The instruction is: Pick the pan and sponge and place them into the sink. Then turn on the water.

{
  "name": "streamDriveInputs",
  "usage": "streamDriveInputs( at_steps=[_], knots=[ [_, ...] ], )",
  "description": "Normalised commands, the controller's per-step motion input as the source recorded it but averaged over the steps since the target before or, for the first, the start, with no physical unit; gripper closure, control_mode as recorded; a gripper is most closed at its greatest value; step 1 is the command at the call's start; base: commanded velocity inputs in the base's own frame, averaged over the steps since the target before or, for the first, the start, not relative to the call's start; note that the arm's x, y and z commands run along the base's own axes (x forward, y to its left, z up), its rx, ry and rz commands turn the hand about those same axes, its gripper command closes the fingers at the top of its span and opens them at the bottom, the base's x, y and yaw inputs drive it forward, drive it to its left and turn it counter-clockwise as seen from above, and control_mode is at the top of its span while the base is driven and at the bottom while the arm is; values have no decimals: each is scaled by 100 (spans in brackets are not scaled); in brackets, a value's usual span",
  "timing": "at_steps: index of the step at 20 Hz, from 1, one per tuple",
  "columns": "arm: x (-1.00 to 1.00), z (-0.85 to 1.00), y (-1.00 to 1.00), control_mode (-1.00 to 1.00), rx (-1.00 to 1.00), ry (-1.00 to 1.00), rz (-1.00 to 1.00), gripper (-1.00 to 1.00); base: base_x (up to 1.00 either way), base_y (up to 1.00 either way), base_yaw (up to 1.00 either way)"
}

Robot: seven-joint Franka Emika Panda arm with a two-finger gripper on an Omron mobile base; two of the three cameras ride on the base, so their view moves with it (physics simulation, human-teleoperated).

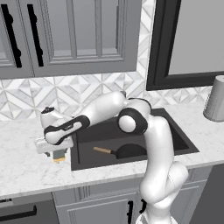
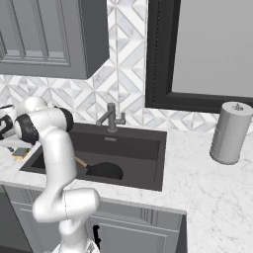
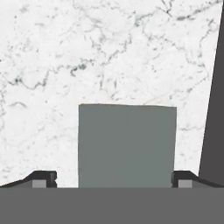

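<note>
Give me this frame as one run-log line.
pan: in sink | sponge: on counter left of sink, between fingertips | end effector: open, straddling sponge | faucet: no water

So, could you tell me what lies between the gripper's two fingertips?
The sponge lies between the open gripper's fingertips, on the marble counter, in the hand view.

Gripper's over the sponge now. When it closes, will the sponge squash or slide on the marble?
The sponge is a thin flat pad, so it probably compresses and weighs little. It lies flat on the counter, unlikely to roll or tip. The gripper straddles it off-centre with open jaws, so a little sliding seems likely.
</note>
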Motion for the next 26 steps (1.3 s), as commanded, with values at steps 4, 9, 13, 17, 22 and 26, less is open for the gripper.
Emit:
streamDriveInputs(
  at_steps=[4, 9, 13, 17, 22, 26],
  knots=[
    [-1, -42, -24, -100, 0, 4, 0, -100, 0, 0, 0],
    [-11, -62, -24, -100, 0, 5, 1, -100, 0, 0, 0],
    [-20, -70, -13, -100, 0, 1, 0, 100, 0, 0, 0],
    [0, -40, 0, -100, 0, 9, 0, 100, 0, 0, 0],
    [-3, -4, -7, -100, 0, 2, 0, 100, 0, 0, 0],
    [-22, 12, -68, -100, -7, -3, 0, 100, 0, 0, 0]
  ],
)
